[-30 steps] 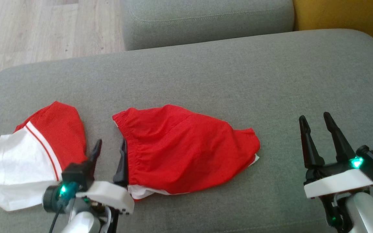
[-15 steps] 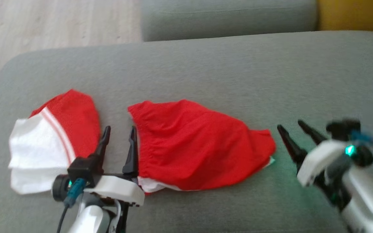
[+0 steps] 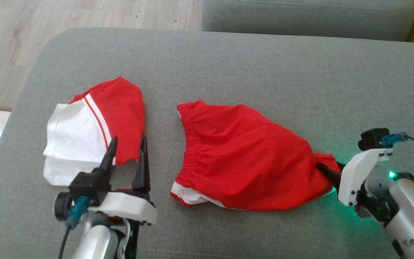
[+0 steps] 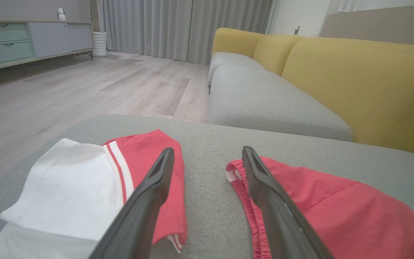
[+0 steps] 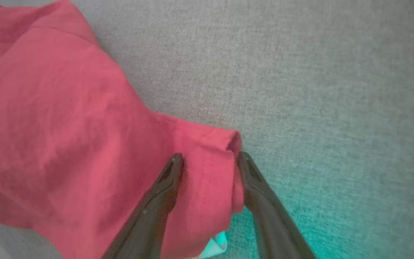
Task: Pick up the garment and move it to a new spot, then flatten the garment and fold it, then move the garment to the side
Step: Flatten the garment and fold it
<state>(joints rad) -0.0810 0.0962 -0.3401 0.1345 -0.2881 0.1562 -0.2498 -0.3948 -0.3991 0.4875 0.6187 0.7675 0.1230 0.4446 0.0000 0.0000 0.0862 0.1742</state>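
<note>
On the grey cushion (image 3: pixel 264 68), right gripper (image 5: pixel 210 156) straddles the right edge of the shorts (image 3: pixel 243 154), jaws apart; left gripper (image 3: pixel 128 139), spread wide, hovers beside a folded top (image 3: pixel 74 133).

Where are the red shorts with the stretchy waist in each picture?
Head view: the red shorts lie in the middle, on the grey cushion.
Left wrist view: the shorts sit at the lower right, waistband towards the middle.
Right wrist view: the shorts cover the left side, one hem between the fingers of the right gripper.
Shared landmark: the grey cushion under them, in all three.
</note>
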